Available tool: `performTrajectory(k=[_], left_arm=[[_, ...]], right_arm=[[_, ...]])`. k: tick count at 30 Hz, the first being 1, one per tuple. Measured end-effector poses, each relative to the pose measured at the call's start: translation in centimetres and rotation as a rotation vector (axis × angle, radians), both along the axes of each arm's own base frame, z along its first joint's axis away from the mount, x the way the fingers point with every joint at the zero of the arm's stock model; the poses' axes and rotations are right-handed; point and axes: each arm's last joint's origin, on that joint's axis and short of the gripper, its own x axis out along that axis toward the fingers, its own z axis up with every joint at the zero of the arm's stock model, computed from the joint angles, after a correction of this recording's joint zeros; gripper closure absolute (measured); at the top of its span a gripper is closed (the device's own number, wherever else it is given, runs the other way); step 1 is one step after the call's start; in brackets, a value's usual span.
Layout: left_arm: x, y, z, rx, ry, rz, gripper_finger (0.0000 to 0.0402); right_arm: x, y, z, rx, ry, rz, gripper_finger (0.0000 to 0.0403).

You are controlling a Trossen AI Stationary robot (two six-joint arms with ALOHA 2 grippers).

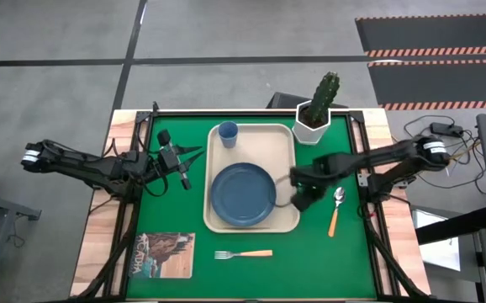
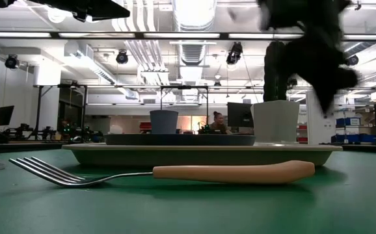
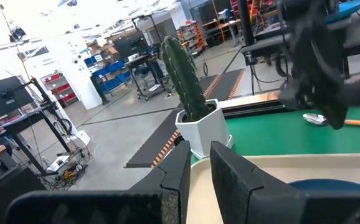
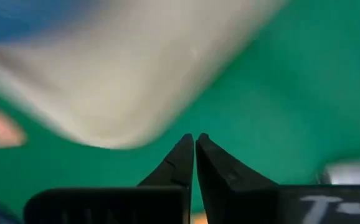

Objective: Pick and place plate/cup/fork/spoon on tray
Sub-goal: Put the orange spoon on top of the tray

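Round rimmed plate (image 1: 242,195) and cylindrical cup (image 1: 227,132) sit on the cream tray (image 1: 283,221). Right pincer (image 1: 300,200), pressed together, hovers at the tray's 3 o'clock edge; left pincer (image 1: 194,152) nearly closed, empty.

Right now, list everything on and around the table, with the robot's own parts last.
large cream-beige rectangular tray: one, table centre
round dark blue plate: one, on the tray
small blue cylindrical cup: one, on the tray's far left corner
fork with silver tines and tan handle: one, on the green mat near the tray's front edge
spoon with silver bowl and orange handle: one, on the mat right of the tray
green cactus in white pot: one, far right of the tray
picture-covered booklet: one, front left
left pincer: shut, left of the tray
right pincer: shut, at the tray's right edge
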Motion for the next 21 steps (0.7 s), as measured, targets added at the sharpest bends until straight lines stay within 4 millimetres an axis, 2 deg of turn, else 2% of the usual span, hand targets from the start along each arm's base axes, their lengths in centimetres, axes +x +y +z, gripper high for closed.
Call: performTrajectory(k=[2, 4, 9, 13, 21], left_arm=[[0.0, 0.0, 0.0, 0.000, 0.001, 0.000, 0.0357], [0.0, 0.0, 0.0, 0.000, 0.001, 0.000, 0.0357], [0.0, 0.0, 0.0, -0.001, 0.002, 0.000, 0.0357], [0.0, 0.0, 0.0, -0.001, 0.003, 0.000, 0.0357], [0.0, 0.0, -0.2, 0.000, 0.008, 0.000, 0.0357]], right_arm=[[-2.0, 0.5, -1.7, 0.016, 0.095, -0.087, 0.0394], [-3.6, 0.7, -2.6, 0.017, 0.140, -0.176, 0.0394], [-6.1, 0.9, -4.3, 0.042, 0.217, -0.254, 0.0390], [-7.1, 1.2, -4.8, 0.062, 0.250, -0.280, 0.0360], [-7.5, 2.3, -4.9, 0.025, 0.256, -0.324, 0.0262]])
